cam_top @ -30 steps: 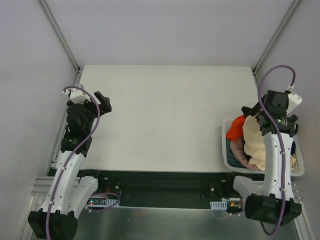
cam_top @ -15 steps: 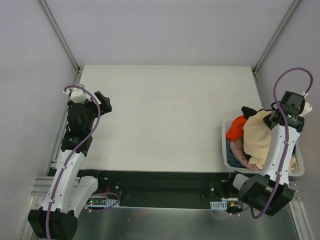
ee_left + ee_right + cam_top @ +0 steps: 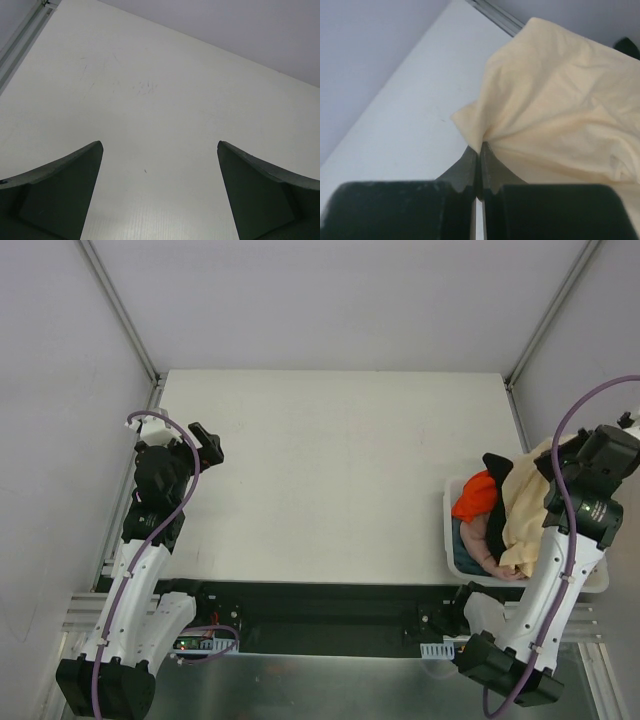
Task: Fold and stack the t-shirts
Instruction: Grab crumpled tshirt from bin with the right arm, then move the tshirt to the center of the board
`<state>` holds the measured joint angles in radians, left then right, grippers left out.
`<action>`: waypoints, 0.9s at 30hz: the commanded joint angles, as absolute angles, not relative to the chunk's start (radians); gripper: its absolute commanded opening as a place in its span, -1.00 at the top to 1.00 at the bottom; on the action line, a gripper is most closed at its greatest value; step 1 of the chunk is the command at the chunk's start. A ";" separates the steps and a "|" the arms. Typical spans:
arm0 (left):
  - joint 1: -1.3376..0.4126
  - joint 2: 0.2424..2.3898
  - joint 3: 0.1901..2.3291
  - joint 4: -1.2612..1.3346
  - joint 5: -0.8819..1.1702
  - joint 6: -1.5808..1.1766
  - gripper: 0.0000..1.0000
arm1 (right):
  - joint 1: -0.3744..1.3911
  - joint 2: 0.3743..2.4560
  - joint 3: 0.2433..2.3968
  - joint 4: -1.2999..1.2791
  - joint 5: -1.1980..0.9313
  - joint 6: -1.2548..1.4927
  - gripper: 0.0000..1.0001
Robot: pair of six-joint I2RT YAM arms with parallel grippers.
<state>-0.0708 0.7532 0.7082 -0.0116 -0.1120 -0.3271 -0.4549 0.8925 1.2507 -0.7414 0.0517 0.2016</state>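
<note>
Pinching a fold of the pale yellow t-shirt (image 3: 560, 100), the right tool (image 3: 480, 149) has its two fingers pressed tight together, with the cloth caught at the tips. The wrist view shows the soft cloth bunched into wrinkles right where the fingers bite it.

From above, the right arm bends over the far right side of the tabletop (image 3: 330, 470). The yellow shirt runs from the tool down into the white basket (image 3: 447, 530). Most of the shirt lies in the basket, on top of the other clothes.

An orange t-shirt (image 3: 472, 498) sticks out at the left side of the basket, with black cloth between it and the yellow one. A black t-shirt (image 3: 497, 462) pokes out at the far edge, just behind the orange one. A pinkish t-shirt (image 3: 480, 540) shows near the front, partly under the yellow one. The basket sits at the right edge of the tabletop.

The left tool (image 3: 160, 145) is well apart from all this, over on the left side. Its fingers are spread wide and hold nothing. The white tabletop shows between them.
</note>
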 commanded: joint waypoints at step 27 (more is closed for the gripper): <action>-0.067 0.753 0.746 0.005 -0.149 -0.331 -0.99 | 0.434 1.557 1.990 -0.443 -0.280 -0.060 0.93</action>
